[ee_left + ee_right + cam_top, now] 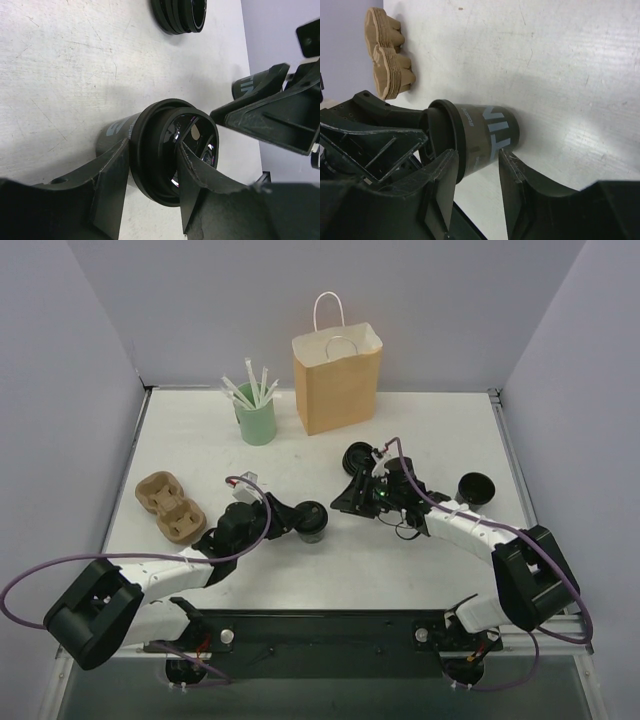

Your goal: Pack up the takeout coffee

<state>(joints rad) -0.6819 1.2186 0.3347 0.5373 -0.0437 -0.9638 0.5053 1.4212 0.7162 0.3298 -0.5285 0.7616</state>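
Note:
The takeout coffee (312, 523) is a small black cup with pale lettering, standing near the table's middle with its black lid (165, 150) on top. My left gripper (295, 515) comes in from the left and is partly open at the lid (437, 135). In the left wrist view, the left gripper (150, 175) has one finger under the lid's rim and the other on its top. My right gripper (340, 502) is open just right of the cup. In the right wrist view, the right gripper (477, 165) has its tips close to the cup's side (485, 132).
A brown paper bag (337, 380) stands open at the back. A mint-green cup of straws (256, 415) is to its left. A pulp cup carrier (170, 505) lies at the left. A stack of black lids (357, 456) sits behind the right gripper, and another black piece (473, 488) lies at the right.

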